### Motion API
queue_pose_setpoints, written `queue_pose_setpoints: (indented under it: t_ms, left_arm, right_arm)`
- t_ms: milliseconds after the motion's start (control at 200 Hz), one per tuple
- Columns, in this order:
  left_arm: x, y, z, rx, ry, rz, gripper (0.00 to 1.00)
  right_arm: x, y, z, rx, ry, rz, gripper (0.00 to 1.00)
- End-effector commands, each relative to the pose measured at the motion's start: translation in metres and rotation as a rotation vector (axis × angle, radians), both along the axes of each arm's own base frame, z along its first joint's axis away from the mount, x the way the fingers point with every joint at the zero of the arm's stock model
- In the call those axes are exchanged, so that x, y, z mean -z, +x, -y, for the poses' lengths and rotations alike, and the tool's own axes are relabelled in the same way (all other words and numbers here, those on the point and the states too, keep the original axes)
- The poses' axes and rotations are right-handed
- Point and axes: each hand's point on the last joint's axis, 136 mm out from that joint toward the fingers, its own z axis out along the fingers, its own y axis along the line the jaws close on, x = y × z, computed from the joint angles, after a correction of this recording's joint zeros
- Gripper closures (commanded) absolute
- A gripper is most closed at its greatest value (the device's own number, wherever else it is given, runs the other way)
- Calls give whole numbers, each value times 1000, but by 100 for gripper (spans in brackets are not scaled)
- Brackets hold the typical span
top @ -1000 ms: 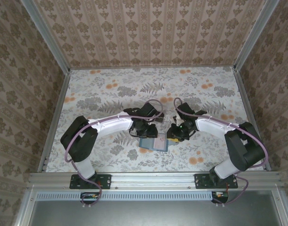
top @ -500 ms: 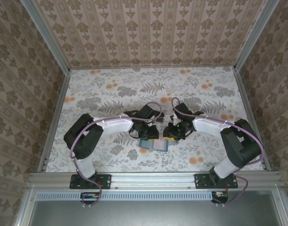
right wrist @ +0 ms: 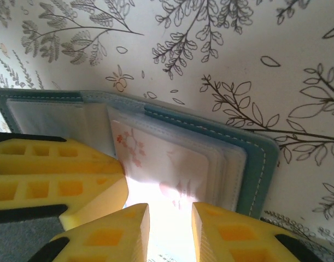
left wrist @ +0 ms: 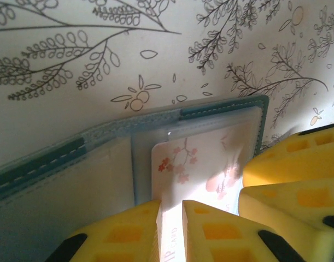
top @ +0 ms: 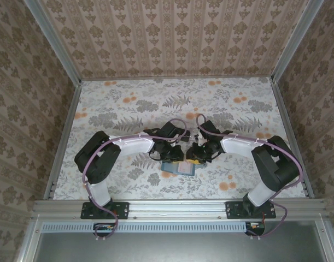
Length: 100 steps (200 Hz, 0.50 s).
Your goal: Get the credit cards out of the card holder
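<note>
The card holder lies open on the floral table, its teal edge and clear sleeves showing. A pale pink credit card with blossom print sticks partly out of a sleeve. My left gripper rests over the card's near end, jaws a narrow gap apart, and the card's face shows through the gap. My right gripper stands over the same card from the other side, jaws apart with the card showing between them. In the top view both grippers meet above the holder.
The right gripper's yellow fingers crowd the left wrist view, and a left finger sits close in the right wrist view. Patterned walls enclose the table on three sides.
The right gripper has moved left, closer to the holder and the left gripper. The left jaws have narrowed a little.
</note>
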Motion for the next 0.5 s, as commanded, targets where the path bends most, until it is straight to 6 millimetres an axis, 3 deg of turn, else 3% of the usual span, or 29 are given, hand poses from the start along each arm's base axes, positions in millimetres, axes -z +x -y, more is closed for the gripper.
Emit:
queue_pose_setpoints:
  t_ms: [0,195,395,495]
  left_arm:
    - [12,-6,-8,0,33,-36,82]
    - [16,-7,-17,5,84,-30,82]
    - [14,-6,-30,22,155,-3,82]
    - [11,-5,-31,24,164,5,82]
  right_arm:
    - [11,-8,-3,-1,12,-50,73]
    - [21,-13,14,-13,-96,-49,73]
    - [21,-15,17,-21,-113,-49,72]
    - [19,-14,17,-23,-115,-46,67]
